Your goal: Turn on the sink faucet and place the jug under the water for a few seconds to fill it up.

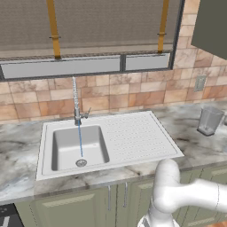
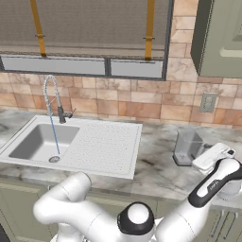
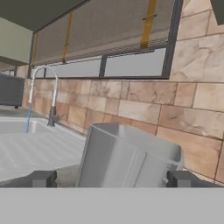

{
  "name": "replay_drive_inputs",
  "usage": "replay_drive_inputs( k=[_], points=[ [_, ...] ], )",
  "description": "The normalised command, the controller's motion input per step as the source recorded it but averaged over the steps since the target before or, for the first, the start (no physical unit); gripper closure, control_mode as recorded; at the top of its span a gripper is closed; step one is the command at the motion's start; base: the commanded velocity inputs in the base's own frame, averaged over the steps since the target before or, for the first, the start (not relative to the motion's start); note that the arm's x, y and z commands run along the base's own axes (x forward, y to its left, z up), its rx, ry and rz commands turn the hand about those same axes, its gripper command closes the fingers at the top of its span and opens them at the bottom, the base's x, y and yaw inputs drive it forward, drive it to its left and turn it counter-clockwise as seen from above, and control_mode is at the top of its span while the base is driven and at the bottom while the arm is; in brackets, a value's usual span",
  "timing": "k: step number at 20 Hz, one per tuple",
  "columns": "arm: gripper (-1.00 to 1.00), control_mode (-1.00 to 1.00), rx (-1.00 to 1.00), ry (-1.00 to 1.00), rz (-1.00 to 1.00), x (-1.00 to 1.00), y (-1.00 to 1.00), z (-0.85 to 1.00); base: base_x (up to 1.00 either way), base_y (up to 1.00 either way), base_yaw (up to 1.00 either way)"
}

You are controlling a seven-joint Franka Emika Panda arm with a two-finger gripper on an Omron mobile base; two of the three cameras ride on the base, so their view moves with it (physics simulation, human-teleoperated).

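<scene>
- The gripper point(image 3: 111, 178) has its jaws wide apart, empty, with the jug point(image 3: 127, 155) standing between the fingertips, right in front of the hand.
- The jug looks light, rigid, smooth and probably slippery; squeezing its flat side walls low down seems safest.
- The water point(image 3: 29, 114) runs from the sink faucet point(image 3: 51, 98), far off to the hand's left.

The white robot arm with dark joints point(image 2: 137, 218) bends low in front of the counter and reaches off to the right side. Its big round elbow point(image 1: 167, 186) sits low, and the long forearm goes out sideways from it. The two-finger gripper point(image 3: 111, 178) is held about level. Its small dark finger tips point(image 3: 43, 178) stand far apart, one on each side, wide open. Nothing is squeezed between them.
</scene>
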Motion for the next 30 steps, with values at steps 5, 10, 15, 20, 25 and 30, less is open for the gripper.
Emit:
replay_drive_inputs(
  k=[5,10,15,20,25,30],
  points=[
    [-1.0,-1.0,0.0,-0.02,0.06,-0.13,0.0,-0.13,0.0,0.0,0.0],
    [-1.0,-1.0,0.0,0.0,0.08,0.08,-0.12,0.02,0.0,0.0,0.0],
    [-1.0,-1.0,0.0,-0.01,0.07,0.03,-0.02,0.01,0.0,0.0,0.0],
    [-1.0,-1.0,0.0,-0.03,0.07,0.0,-0.17,0.05,0.0,0.0,0.0],
    [-1.0,-1.0,0.0,-0.01,0.05,0.0,-0.05,-0.01,0.0,0.0,0.0],
    [-1.0,-1.0,-0.01,0.0,0.04,0.0,0.07,-0.21,0.0,0.0,0.0]
  ],
)
